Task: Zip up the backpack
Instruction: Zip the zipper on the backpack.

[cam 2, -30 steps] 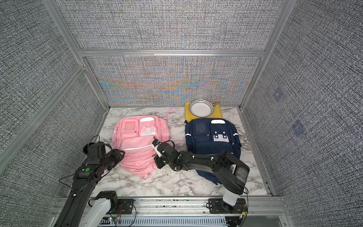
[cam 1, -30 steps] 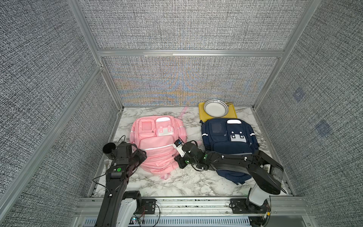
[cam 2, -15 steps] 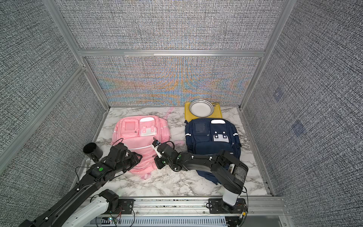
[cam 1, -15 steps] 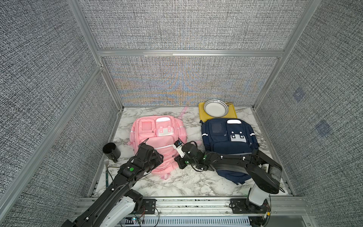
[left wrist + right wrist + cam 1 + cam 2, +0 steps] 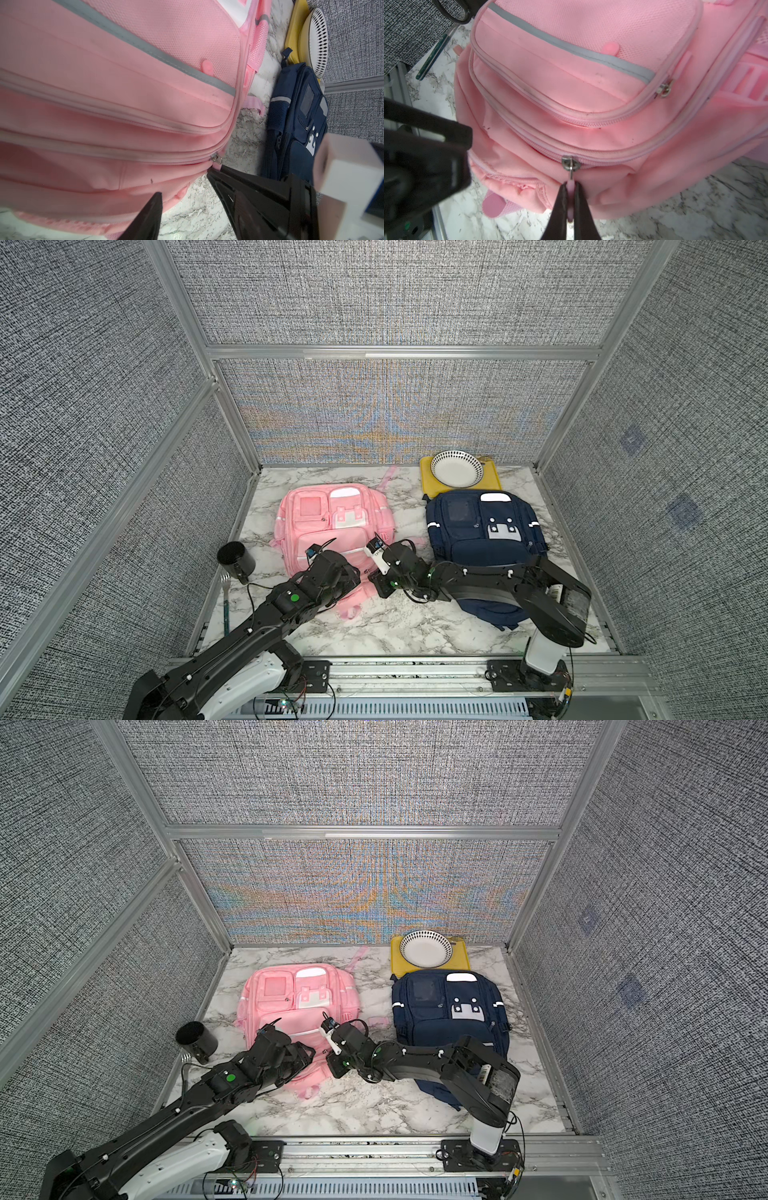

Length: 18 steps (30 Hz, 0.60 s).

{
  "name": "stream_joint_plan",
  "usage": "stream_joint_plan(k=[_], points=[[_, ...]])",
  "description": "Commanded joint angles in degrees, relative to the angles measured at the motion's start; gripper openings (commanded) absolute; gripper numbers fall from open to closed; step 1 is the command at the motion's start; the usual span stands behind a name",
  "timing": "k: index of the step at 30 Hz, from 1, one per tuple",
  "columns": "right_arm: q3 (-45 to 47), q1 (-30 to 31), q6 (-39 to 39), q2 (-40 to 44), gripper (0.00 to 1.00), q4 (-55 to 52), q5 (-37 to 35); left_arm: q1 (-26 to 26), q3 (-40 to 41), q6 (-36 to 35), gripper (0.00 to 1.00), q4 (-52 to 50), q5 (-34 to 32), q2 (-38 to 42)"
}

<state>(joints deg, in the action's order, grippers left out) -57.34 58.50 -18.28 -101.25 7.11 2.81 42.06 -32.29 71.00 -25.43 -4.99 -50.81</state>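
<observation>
Barely begun, we judge: our right gripper (image 5: pixel 570 187) pinches the pull (image 5: pixel 570 202) at lower centre, left gripper (image 5: pixel 347 574) gapes empty, zip (image 5: pixel 529 143) mostly closed.

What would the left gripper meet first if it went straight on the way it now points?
Most likely the pink backpack: the left gripper points at its fabric near the zipper slider, though the gap is hard to judge.
</observation>
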Motion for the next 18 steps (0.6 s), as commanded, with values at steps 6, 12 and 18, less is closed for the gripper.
stream_joint_plan(k=[6, 12, 18], points=[[0.8, -0.4, 0.4, 0.5, 0.0, 2.6, -2.8, 1.9, 2.8, 6.3, 0.6, 1.7, -1.2, 1.1], [1.2, -0.2, 0.7, 0.9, 0.0, 3.9, -1.9, 2.0, 2.3, 6.9, 0.62, 0.2, -4.1, 1.4], [2.6, 1.0, 1.3, 2.2, 0.0, 4.6, -2.1, 2.0, 1.7, 7.8, 0.66, -0.9, -8.6, 0.5]])
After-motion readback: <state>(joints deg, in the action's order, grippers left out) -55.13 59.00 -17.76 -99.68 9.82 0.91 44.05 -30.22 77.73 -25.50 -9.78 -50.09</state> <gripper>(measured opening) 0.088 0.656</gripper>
